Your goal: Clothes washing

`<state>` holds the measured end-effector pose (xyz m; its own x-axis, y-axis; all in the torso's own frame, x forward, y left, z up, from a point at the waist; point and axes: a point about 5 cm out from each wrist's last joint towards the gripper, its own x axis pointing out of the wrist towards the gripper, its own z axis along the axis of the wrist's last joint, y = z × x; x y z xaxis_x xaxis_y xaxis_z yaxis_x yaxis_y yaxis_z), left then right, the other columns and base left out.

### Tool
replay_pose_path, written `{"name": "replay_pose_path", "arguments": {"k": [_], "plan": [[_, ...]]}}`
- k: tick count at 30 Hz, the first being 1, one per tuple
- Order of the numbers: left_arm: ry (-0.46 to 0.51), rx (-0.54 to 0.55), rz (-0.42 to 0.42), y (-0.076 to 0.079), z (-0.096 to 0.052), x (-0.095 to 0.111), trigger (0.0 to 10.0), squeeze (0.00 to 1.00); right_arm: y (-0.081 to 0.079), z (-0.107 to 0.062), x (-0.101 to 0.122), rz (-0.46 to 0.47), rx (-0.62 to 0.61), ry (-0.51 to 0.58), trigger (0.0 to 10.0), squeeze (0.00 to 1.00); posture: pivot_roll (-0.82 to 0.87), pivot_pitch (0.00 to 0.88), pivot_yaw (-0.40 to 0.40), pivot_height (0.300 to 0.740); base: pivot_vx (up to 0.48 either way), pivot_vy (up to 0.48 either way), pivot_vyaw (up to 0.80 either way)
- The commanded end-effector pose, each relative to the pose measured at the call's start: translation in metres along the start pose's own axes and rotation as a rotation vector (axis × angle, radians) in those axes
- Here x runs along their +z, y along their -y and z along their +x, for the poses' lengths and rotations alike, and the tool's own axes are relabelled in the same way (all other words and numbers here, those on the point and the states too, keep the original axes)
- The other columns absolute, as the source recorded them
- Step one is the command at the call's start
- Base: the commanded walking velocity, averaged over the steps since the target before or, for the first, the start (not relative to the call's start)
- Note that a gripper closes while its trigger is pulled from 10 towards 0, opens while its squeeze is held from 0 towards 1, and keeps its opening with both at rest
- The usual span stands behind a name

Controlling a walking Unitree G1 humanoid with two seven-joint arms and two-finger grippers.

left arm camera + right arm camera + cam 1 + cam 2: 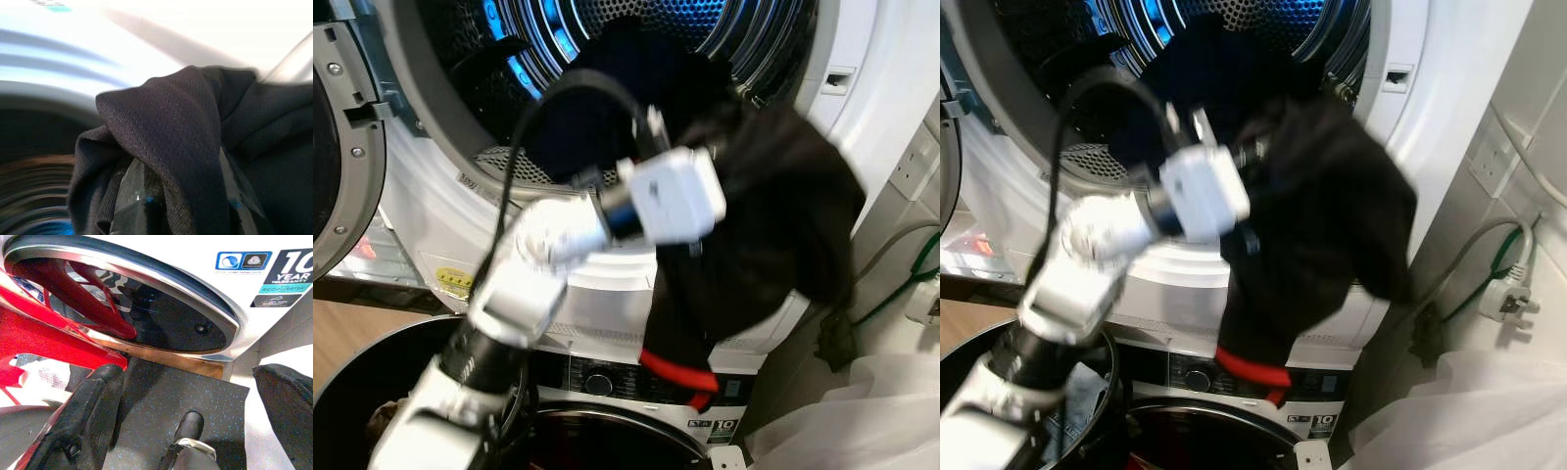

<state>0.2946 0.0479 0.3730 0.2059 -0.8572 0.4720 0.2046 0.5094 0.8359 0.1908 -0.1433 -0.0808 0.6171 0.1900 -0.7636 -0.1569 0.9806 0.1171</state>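
A black garment (pixel 773 235) with a red trim (pixel 677 373) hangs over the lower rim of the upper machine's open drum (pixel 607 39), which is lit blue inside. My left gripper (pixel 188 205) is shut on the garment, with the cloth draped over its fingers (pixel 139 208). The left arm (pixel 524 279) reaches up from the lower left to the drum mouth. My right gripper (pixel 188 396) hangs open and holds nothing, low beside the lower machine's round door (pixel 161 318), with red cloth (pixel 44 338) close to one finger.
The upper machine's door (pixel 337 157) stands open at the left. A dark round basket (pixel 362 382) sits at the lower left. A white bag (pixel 862 411), a wall socket and an unplugged cable (pixel 1508 294) are at the right. The floor (pixel 195 391) is dark and speckled.
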Motion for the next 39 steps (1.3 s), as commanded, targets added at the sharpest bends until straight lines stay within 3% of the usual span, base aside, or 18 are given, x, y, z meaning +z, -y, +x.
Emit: {"name": "replay_pose_path", "arguments": {"k": [1,7,10,12,14,16,19,20,24,25,28,30,31,32,39], "plan": [[0.024,0.084,0.075,-0.026,0.003,0.003,0.0,0.0,-0.001,0.001,0.002,0.009,-0.002,0.005,10.0,0.0,0.1,0.0,-0.002,0.74,0.0,0.0,0.0],[-0.016,0.256,0.217,-0.079,0.007,-0.009,0.0,0.0,-0.002,0.001,0.003,0.029,-0.01,0.011,10.0,0.0,0.09,0.0,0.014,0.74,0.0,0.0,0.0],[-0.089,0.353,0.2,-0.099,0.002,-0.025,0.0,0.0,-0.003,0.002,0.004,0.032,-0.011,0.013,10.0,0.0,0.09,0.0,0.018,0.74,0.0,0.0,0.0],[-0.15,0.367,0.148,-0.103,-0.002,-0.038,0.0,0.0,-0.003,0.002,0.004,0.034,-0.011,0.014,10.0,0.0,0.09,0.0,0.022,0.74,0.0,0.0,0.0],[-0.244,0.359,0.088,-0.102,-0.006,-0.055,0.0,0.0,-0.004,0.002,0.004,0.04,-0.013,0.016,10.0,0.0,0.08,0.0,0.026,0.74,0.0,0.0,0.0],[-0.348,0.361,-0.043,-0.097,-0.013,-0.073,0.0,0.0,-0.004,0.002,0.004,0.049,-0.018,0.018,10.0,0.0,0.06,0.0,0.037,0.74,0.0,0.0,0.0],[-0.41,0.39,-0.136,-0.094,-0.02,-0.085,0.0,0.0,-0.004,0.002,0.003,0.056,-0.024,0.019,10.0,0.0,0.05,0.0,0.046,0.74,0.0,0.0,0.0],[-0.453,0.414,-0.218,-0.092,-0.024,-0.093,0.0,0.0,-0.003,0.001,0.001,0.061,-0.034,0.02,10.0,0.0,0.02,0.0,0.061,0.74,0.0,0.0,0.0],[-0.476,0.426,-0.312,-0.092,-0.026,-0.098,0.0,0.0,-0.002,0.0,-0.002,0.066,-0.042,0.024,10.0,0.0,-0.01,0.0,0.076,0.74,0.0,0.0,0.0],[-0.487,0.421,-0.405,-0.089,-0.027,-0.102,0.2,0.0,-0.001,-0.001,-0.003,0.073,-0.05,0.029,10.0,0.0,-0.03,0.0,0.086,0.74,0.0,0.0,0.0],[-0.499,0.386,-0.505,-0.084,-0.028,-0.105,0.6,0.0,0.002,-0.003,-0.006,0.079,-0.058,0.032,10.0,0.0,-0.05,0.0,0.095,0.74,0.0,0.0,0.0],[-0.509,0.358,-0.517,-0.081,-0.028,-0.107,0.6,0.0,0.003,-0.003,-0.007,0.082,-0.061,0.032,10.0,0.0,-0.06,0.0,0.101,0.74,0.0,0.0,0.0],[-0.531,0.289,-0.509,-0.075,-0.027,-0.108,0.9,0.0,0.004,-0.004,-0.009,0.088,-0.07,0.032,10.0,0.0,-0.06,0.0,0.101,0.74,0.0,0.0,0.0],[-0.585,0.111,-0.418,-0.06,-0.024,-0.11,2.9,0.0,0.007,-0.006,-0.014,0.097,-0.084,0.027,10.0,0.0,-0.07,0.0,0.102,0.74,0.0,0.0,0.0],[-0.549,-0.034,-0.341,-0.048,-0.005,-0.103,2.9,0.0,0.009,-0.008,-0.019,0.085,-0.084,0.022,10.0,0.0,-0.08,0.0,0.096,0.74,0.0,0.0,0.0]]}}
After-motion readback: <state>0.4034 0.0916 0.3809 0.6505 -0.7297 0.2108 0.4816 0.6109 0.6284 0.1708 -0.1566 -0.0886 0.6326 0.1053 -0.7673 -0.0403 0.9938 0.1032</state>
